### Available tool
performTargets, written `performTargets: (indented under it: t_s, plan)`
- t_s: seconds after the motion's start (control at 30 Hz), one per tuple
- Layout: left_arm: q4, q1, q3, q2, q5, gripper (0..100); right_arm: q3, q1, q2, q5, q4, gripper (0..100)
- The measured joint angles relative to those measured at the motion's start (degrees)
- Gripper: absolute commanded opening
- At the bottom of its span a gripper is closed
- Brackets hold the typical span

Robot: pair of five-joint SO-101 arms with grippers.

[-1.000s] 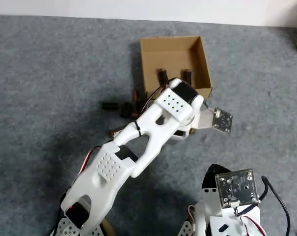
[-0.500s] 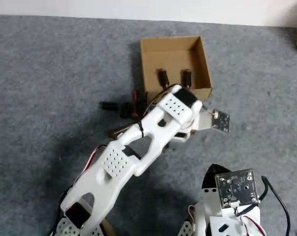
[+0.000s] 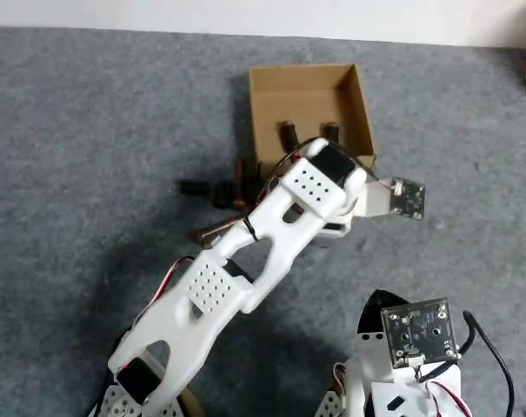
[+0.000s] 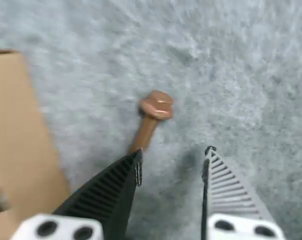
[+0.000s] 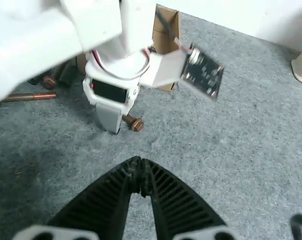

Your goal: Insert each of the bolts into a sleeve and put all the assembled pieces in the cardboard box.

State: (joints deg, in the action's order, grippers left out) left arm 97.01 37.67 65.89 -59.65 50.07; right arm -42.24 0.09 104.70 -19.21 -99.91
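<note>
Left jaws wide apart, empty, low over bolt [image 4: 149, 121] lying on carpet [image 4: 240, 60] just beside cardboard box [image 4: 13, 130]. One jaw tip overlaps the shank. Best to shift sideways, straddle shank, descend, close. Right jaws pressed together, empty.

The left arm [image 3: 212, 288] stretches forward, left tool [image 4: 171, 156] spread and pointing down; the right tool [image 5: 140, 164] sits closed.
</note>
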Motion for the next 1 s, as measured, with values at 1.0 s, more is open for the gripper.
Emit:
performTargets:
  t_s: [1.0]
  plan:
    - [-1.4, 1.6, 4.7, -5.1, 3.3, 18, 0.0, 0.0, 0.0, 0.0, -0.1, 0.5]
